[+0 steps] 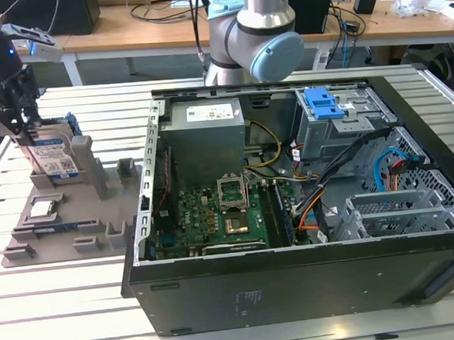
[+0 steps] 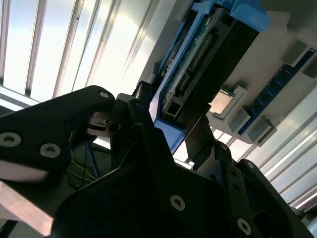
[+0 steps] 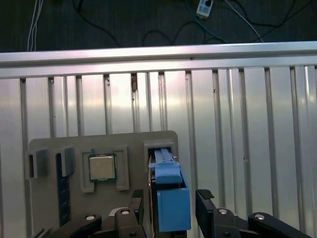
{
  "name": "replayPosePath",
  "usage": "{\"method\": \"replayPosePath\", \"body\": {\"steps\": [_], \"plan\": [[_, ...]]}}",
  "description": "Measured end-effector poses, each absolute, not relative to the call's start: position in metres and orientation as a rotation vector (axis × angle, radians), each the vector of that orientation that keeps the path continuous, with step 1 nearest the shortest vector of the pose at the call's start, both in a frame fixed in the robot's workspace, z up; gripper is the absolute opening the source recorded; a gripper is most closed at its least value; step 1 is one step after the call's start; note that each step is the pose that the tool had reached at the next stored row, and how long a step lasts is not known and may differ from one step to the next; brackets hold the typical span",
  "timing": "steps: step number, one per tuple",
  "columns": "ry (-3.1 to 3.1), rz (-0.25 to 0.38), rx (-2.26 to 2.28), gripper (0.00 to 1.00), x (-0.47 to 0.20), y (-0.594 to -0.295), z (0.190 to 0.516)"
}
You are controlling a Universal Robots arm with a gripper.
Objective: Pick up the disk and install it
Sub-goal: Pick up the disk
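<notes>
Straddling the blue-framed silver rectangular disk at lower centre, the black gripper gapes, unclamped; off-centre closing might jam it.

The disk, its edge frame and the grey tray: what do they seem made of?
The disk: silvery metal body, it seems, with a paper-like white-and-blue label. Its frame: smooth blue plastic, judging by the moulded edges. The tray: probably matt grey plastic; uniform dull colour, blocky slots.
</notes>
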State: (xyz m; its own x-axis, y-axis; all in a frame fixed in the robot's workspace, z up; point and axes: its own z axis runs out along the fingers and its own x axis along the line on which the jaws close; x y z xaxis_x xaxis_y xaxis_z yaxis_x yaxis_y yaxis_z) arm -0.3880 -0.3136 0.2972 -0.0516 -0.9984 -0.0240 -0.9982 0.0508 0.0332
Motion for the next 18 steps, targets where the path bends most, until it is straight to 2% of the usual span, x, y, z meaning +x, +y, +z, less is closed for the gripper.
{"method": "replayPosePath", "body": {"steps": [15, 16, 17, 18], "plan": [[-2.263, -0.064, 2.170, 0.54, -0.392, -0.313, 0.283], [-2.263, -0.063, 2.170, 0.53, -0.392, -0.313, 0.283], [-2.263, -0.063, 2.170, 0.40, -0.392, -0.313, 0.283], [-2.263, -0.064, 2.170, 0.40, -0.392, -0.313, 0.283]]}}
